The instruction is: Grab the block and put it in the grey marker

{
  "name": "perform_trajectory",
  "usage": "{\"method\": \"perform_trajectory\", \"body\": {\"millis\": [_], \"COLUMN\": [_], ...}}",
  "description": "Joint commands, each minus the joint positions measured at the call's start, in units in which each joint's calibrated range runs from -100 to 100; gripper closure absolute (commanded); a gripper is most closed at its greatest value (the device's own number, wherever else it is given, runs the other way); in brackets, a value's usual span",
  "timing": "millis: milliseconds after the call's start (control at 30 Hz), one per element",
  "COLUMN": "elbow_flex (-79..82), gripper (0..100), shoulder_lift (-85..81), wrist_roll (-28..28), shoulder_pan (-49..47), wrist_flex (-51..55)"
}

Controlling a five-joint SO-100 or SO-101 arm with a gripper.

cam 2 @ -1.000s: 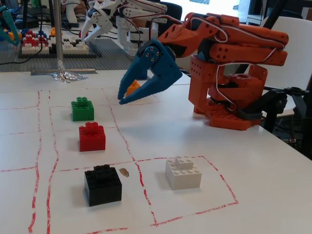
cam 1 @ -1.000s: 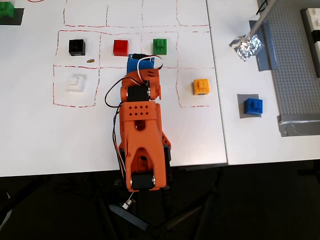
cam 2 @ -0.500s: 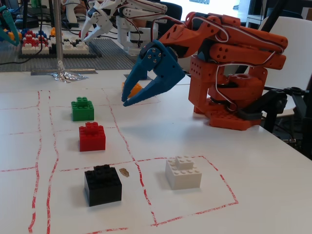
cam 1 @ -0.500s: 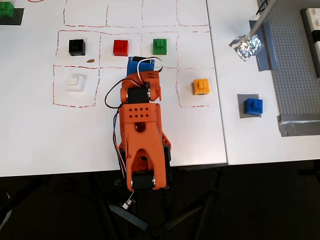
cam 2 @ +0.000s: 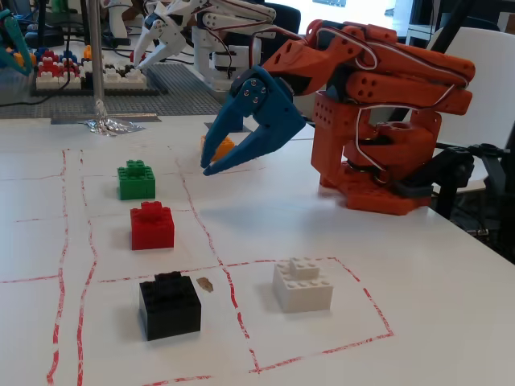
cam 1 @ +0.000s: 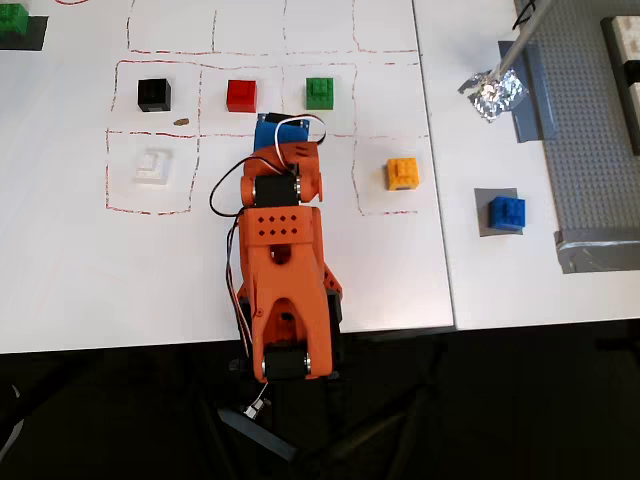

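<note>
Tabletop (cam 1: pixel 80 290), white with red dashed squares, carries an orange arm (cam 1: pixel 285 290) folded low. Its blue hand (cam 2: pixel 208 162) hangs in the air with fingers shut, holding nothing. In the overhead view, to the arm's right lies an orange block (cam 1: pixel 402 173); further right, well away from the arm, a blue block (cam 1: pixel 506 212) sits on a grey marker (cam 1: pixel 482 228).

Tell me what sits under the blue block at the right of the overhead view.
The blue block rests on a grey square marker on the table; the marker's edges show around it. The part beneath the block is covered.
</note>
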Motion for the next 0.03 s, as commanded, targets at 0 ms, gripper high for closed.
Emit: {"method": "perform_trajectory", "body": {"millis": [0], "elbow_flex": [0.9], "gripper": [100], "shoulder_lift": [-0.94], "wrist_roll": [-0.49], "shoulder_pan": [-1.31], "wrist_flex": [-0.26]}}
